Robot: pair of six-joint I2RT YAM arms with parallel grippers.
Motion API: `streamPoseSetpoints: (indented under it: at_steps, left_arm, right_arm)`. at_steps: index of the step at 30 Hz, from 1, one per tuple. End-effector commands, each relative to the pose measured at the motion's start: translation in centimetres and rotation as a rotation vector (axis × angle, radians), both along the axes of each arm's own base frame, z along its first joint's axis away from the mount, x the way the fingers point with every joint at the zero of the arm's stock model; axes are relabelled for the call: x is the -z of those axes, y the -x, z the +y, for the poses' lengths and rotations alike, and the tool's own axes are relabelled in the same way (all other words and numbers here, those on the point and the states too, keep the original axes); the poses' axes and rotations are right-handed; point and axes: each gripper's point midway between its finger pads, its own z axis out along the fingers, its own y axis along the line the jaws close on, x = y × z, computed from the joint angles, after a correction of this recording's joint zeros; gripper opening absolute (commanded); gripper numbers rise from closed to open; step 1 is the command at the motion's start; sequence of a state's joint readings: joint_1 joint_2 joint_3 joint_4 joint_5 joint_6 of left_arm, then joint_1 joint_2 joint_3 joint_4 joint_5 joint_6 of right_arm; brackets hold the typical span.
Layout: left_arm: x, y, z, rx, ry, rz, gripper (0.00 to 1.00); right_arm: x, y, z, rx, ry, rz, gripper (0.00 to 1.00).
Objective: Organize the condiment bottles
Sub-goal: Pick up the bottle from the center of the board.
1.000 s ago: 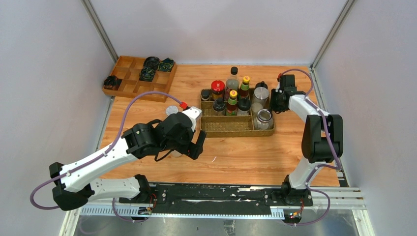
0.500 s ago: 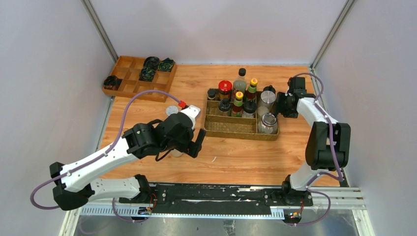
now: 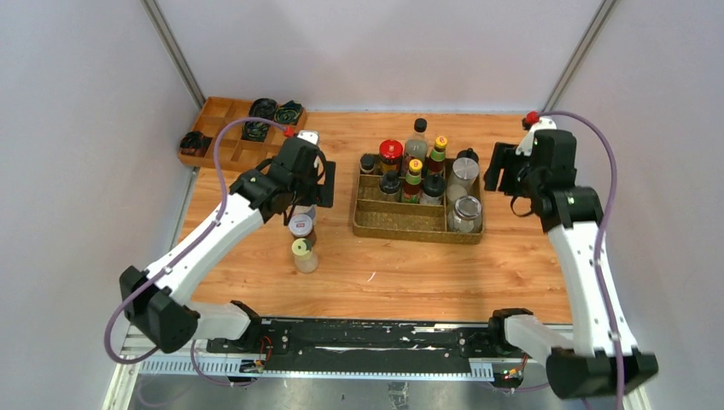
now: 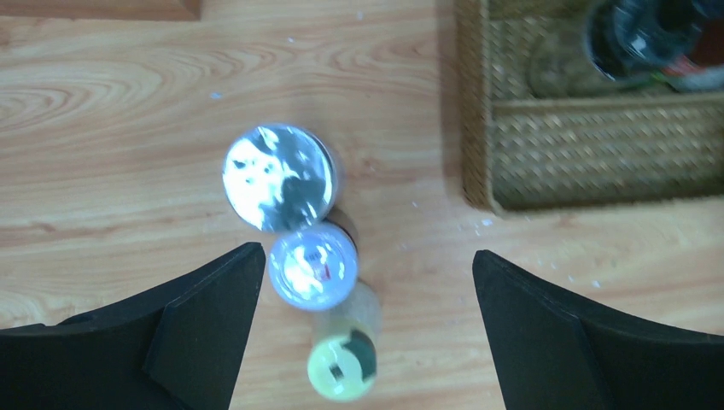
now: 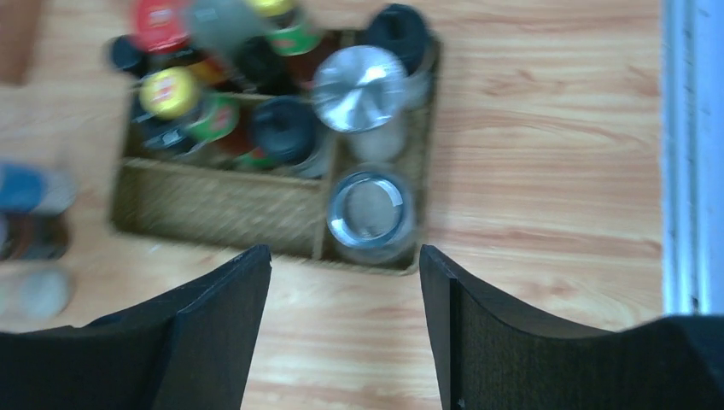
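Observation:
Several condiment bottles stand in the woven tray (image 3: 410, 226): a red-capped jar (image 3: 391, 151), yellow-capped bottles (image 3: 415, 167), black-capped ones, a silver-lidded shaker (image 5: 359, 88) and a clear jar (image 5: 370, 212). Left of the tray three more stand in a row on the table: a wide silver-capped jar (image 4: 277, 175), a smaller shiny-capped one (image 4: 312, 265) and a yellow-capped shaker (image 4: 344, 369). My left gripper (image 4: 367, 256) hangs open high above them, holding nothing. My right gripper (image 5: 341, 256) is open and empty, raised beyond the tray's right end (image 3: 505, 175).
A wooden compartment box (image 3: 226, 141) with dark coils sits at the back left corner. Grey walls close in the table on three sides. A metal rail (image 5: 687, 154) runs along the right table edge.
The left arm swung back from near the front, uncovering the loose bottles. The right gripper opened, left the tray's right end and lifted. The tray shifted slightly right.

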State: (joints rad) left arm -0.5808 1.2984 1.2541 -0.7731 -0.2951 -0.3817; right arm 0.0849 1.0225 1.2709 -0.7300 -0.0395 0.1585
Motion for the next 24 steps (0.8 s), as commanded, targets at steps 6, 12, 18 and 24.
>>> streamPoseSetpoints:
  at_steps: [6, 12, 18, 24]
  left_arm:
    - [2.5, -6.3, 1.8, -0.075, -0.023, -0.049, 0.96]
    - [3.6, -6.6, 3.4, -0.123, -0.066, -0.037, 0.95]
    - [4.8, -5.1, 4.1, -0.147, -0.074, 0.020, 0.95]
    - [6.2, -3.2, 4.8, -0.169, -0.066, 0.054, 0.94]
  right_arm:
    - [0.1, 11.1, 5.7, -0.310, -0.145, 0.040, 0.70]
    - [2.2, 12.9, 5.6, -0.320, -0.149, 0.080, 0.70]
    - [2.7, 12.9, 5.9, -0.328, -0.163, 0.083, 0.70]
    - [3.2, 12.8, 6.0, -0.329, -0.168, 0.092, 0.70]
